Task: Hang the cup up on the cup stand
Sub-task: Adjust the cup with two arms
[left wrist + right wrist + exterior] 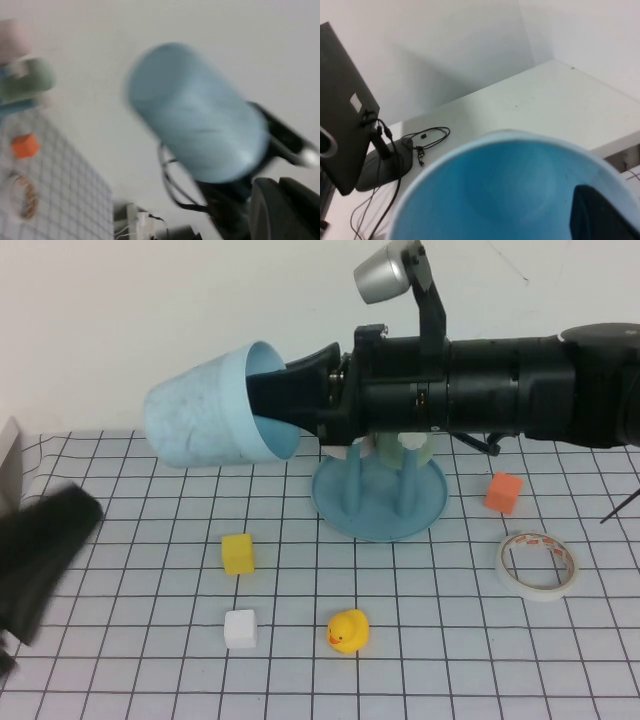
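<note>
The light blue speckled cup (pixel 205 410) hangs on its side high above the table, mouth turned toward my right arm. My right gripper (pixel 285 400) is shut on the cup's rim, with one dark finger (pixel 605 215) inside the cup (pixel 500 195). The teal cup stand (pixel 375 525) sits on the table below and to the right of the cup, its upright pegs partly hidden by the arm. My left gripper (pixel 70 520) is a dark blur high over the table's left edge, far from the cup. The left wrist view shows the cup (pixel 195 112) from outside.
A mint green cup (pixel 25 80) and a pink cup (pixel 12 40) sit on the stand's pegs. On the grid mat lie a yellow cube (pixel 238 553), a white cube (pixel 240 628), a yellow duck (pixel 348 631), an orange cube (pixel 503 492) and a tape roll (pixel 537 562).
</note>
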`<state>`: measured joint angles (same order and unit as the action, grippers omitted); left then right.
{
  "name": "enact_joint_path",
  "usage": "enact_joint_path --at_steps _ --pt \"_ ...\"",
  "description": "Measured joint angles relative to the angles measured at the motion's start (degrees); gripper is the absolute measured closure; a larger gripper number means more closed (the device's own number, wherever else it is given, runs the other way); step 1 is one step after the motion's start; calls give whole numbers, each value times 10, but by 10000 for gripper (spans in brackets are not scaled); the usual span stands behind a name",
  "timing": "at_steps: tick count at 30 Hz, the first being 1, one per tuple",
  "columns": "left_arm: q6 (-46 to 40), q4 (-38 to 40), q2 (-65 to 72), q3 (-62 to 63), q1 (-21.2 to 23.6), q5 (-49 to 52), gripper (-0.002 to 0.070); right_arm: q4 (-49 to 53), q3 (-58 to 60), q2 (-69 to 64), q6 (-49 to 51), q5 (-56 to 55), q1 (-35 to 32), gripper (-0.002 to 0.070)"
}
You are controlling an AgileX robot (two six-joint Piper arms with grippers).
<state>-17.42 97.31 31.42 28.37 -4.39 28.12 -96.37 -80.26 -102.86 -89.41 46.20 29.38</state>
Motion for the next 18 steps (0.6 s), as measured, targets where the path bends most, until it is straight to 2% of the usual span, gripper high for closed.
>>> enact_joint_path --at_steps 4,9,15,18 --pt "41 0 29 -44 0 -20 676 0 0 0 -49 3 1 652" --pt "73 0 66 -66 0 -32 676 0 0 0 -132 -46 15 652" --pt "74 3 96 -66 0 -54 676 -1 0 0 -264 -153 63 652" --pt "74 4 114 -66 0 -65 676 -5 0 0 -315 -253 102 652"
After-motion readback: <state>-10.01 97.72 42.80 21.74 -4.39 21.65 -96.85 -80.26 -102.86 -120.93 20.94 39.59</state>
